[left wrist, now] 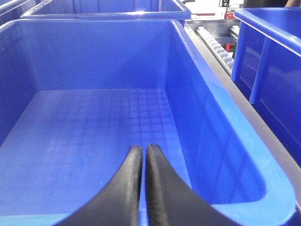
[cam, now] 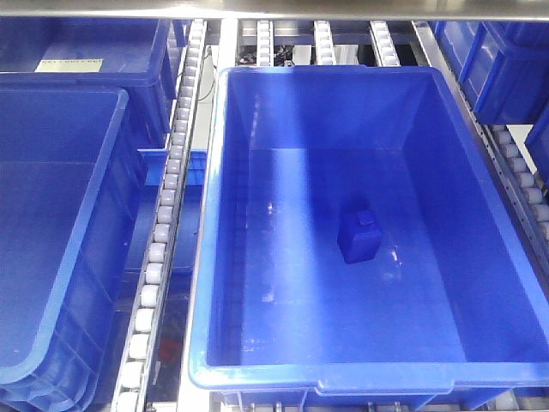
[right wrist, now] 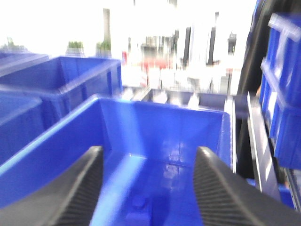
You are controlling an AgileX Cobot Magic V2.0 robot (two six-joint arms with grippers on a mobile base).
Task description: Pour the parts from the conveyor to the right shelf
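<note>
In bin (cam: 257,112) | part (cam: 358,236) below open right hand (right wrist: 148,188)

The left claw (left wrist: 143,155) has its fingers pressed together, while the right claw (right wrist: 148,188) is spread wide.

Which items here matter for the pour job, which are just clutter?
Job:
- part, lying in the centre bin
- shelf rollers
- right gripper, open over that bin
- left gripper, shut

Clutter:
- left bin
- bins at top right
- labelled bin at top left
</note>
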